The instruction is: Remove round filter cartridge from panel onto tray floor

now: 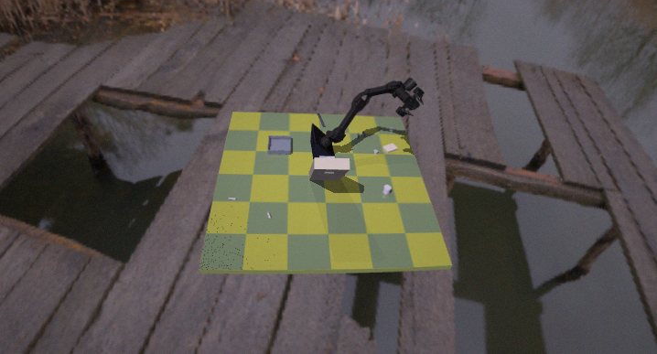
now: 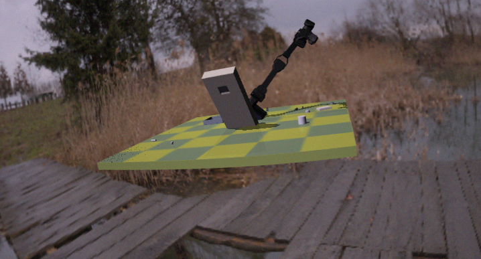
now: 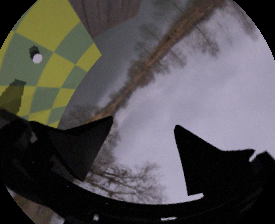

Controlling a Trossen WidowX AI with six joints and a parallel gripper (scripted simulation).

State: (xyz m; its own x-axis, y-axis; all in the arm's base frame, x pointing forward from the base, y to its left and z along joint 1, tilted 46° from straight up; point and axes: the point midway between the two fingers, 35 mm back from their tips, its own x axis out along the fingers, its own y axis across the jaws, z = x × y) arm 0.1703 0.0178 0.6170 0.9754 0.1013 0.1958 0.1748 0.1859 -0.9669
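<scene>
Black and jointed, the arm (image 1: pixel 356 107) (image 2: pixel 270 76) reaches up and outward, its gripper (image 1: pixel 413 104) (image 2: pixel 311 30) (image 3: pixel 144 124) raised well above the green-and-yellow checkered tabletop (image 1: pixel 307 251) (image 2: pixel 235 164) (image 3: pixel 43 20). Its 2 fingers stand wide apart with nothing between them. Beside the arm's base leans the grey service panel (image 1: pixel 330 164) (image 2: pixel 232 104), whose back has 1 rectangular opening. The round filter cartridge's place cannot be confirmed; the panel's front is hidden. The blue-grey tray (image 1: pixel 279 152) (image 2: pixel 213 122) and 1 white cylinder (image 1: pixel 387 189) (image 2: pixel 301 120) (image 3: pixel 37 58) rest apart.

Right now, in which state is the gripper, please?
Gripper: open, fingers wide apart, nothing between them.
</scene>
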